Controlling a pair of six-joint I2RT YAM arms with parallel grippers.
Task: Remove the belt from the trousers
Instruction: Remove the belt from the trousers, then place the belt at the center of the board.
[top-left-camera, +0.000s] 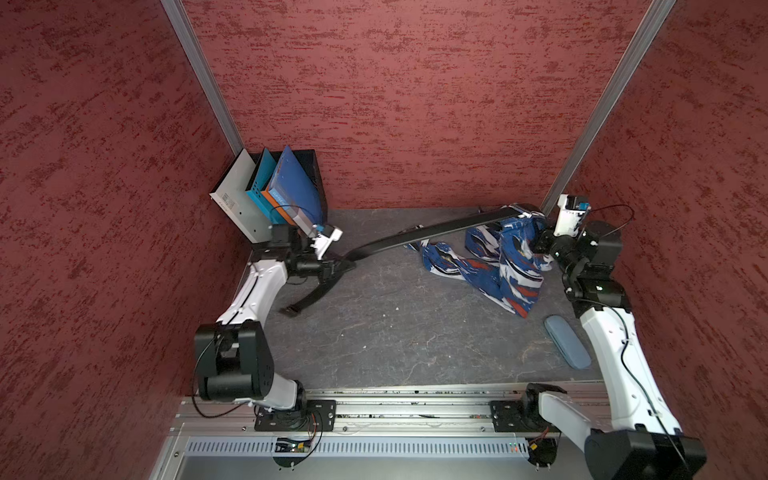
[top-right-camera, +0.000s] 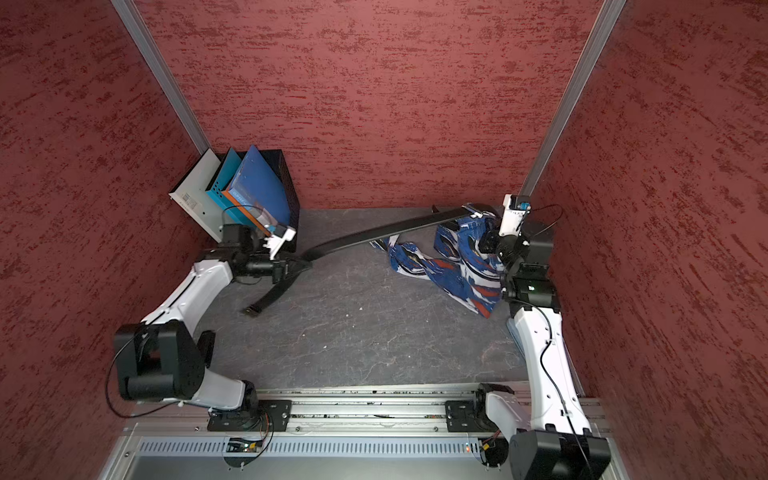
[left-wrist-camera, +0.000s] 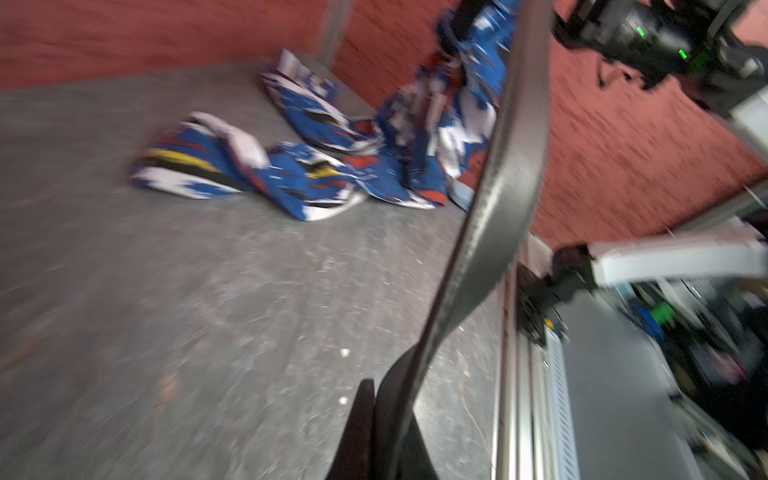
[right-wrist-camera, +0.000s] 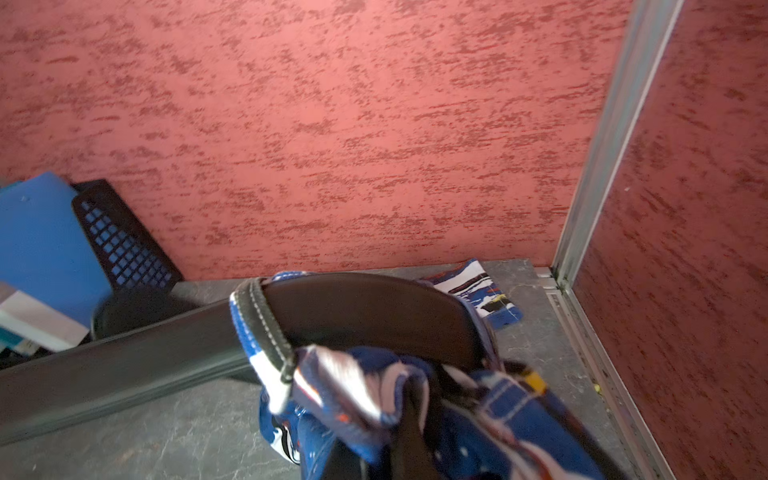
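Left claw (top-left-camera: 347, 266) clamping belt (top-left-camera: 436, 233), long flat black strap

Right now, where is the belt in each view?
In a top view: the belt, a diagonal band just right of centre.
In a top view: the belt, same diagonal, at centre.
Left wrist: the belt, blurred grey strap close to the camera.
Right wrist: the belt, curving through the trousers.
Shared landmark: those blue patterned trousers, in all four views.
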